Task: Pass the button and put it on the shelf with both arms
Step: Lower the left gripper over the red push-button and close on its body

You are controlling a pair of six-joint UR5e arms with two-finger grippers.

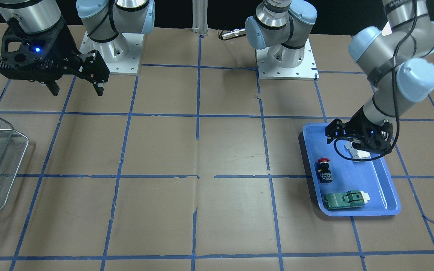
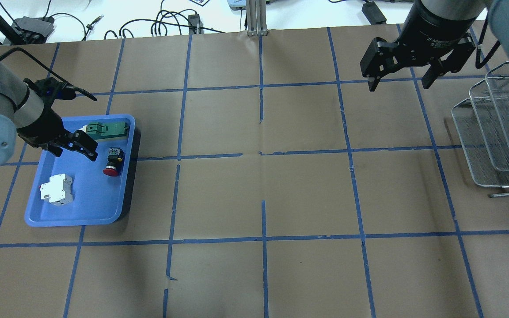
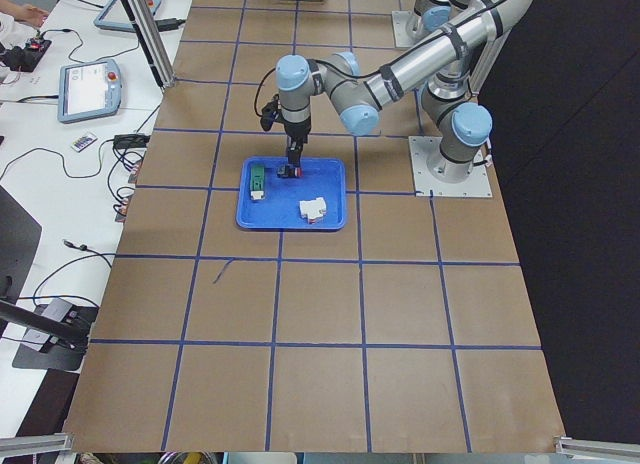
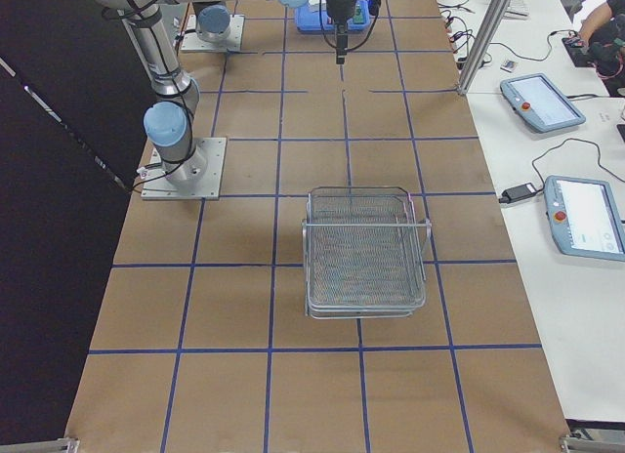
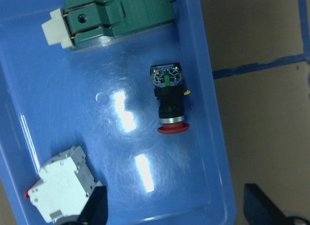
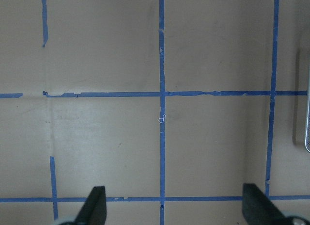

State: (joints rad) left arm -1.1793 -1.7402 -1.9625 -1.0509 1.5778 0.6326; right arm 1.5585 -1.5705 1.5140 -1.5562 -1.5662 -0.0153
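Overhead: blue tray point(image 2: 91, 198), centre-left, holds the button point(image 2: 113, 161), green block point(image 2: 106, 129) and white breaker point(image 2: 58, 190); left gripper point(image 2: 74, 150) above it, right gripper point(image 2: 399, 81) upper right, both with jaws spread and empty; shelf point(image 2: 480, 145) cut by the right edge. Front-facing: left gripper hides half the breaker. Left wrist: button on its side, red cap toward the lower frame.

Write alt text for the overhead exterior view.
The left end effector, open, hovers over a blue tray holding a red-capped button, a green block and a white breaker. Across the table, the right end effector, also open, hangs near a wire-mesh shelf at the right edge.
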